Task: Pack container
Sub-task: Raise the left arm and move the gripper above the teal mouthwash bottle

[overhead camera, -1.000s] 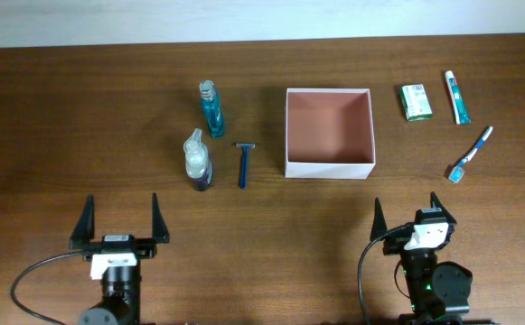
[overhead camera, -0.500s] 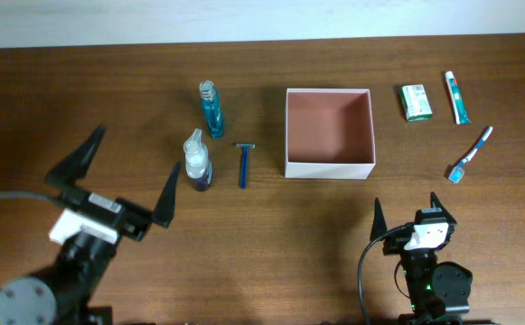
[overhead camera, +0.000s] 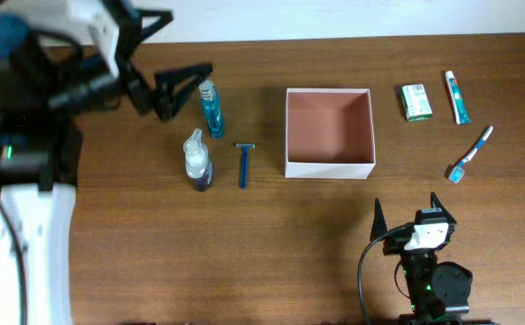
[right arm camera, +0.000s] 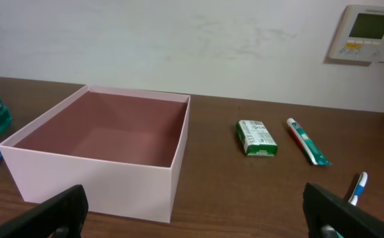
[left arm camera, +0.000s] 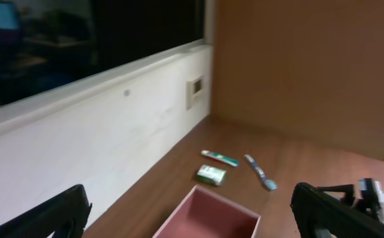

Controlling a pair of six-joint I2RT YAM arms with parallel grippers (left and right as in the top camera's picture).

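A: Nearest the base?
B: Right tool [overhead camera: 407, 203], low over the dark brown wood surface [overhead camera: 280, 235], pointing twd the far wall. Jaws spread wide, nothing betw. them. The right wrist view has its black fingers [right arm camera: 59, 215] at the bottom corners.
A: Next out?
B: The container [overhead camera: 330, 169], a square open-top box w/ thin white outer walls and pinkish-tan inside. Sits flat approx. mid-surface, ahead and to the left of the right tool, well apart from it.
A: Beside it?
B: To its left, a blue plastic razor [overhead camera: 242, 165], near but not touching. Left of that, a clear spray bottle w/ purple base [overhead camera: 196, 162]. To the container's right, well apart, a blue-and-white toothbrush [overhead camera: 470, 154], angled.
A: Further back?
B: A teal mouthwash bottle [overhead camera: 211, 108] behind the spray bottle; the right wrist view shows it upright. On the right, a small green-and-white carton [overhead camera: 416, 102], and just beside it a white toothpaste tube w/ blue and red print [overhead camera: 457, 97].
A: Left side?
B: Left tool [overhead camera: 190, 41] hangs high at the far left. In the overhead view its lower fingertip shows just beside the mouthwash cap. Jaws fully apart, holding nothing. Its wrist cam looks across the container twd carton, tube and toothbrush.
A: Beyond?
B: White wall [right arm camera: 178, 39] w/ a beige control panel [right arm camera: 369, 32].
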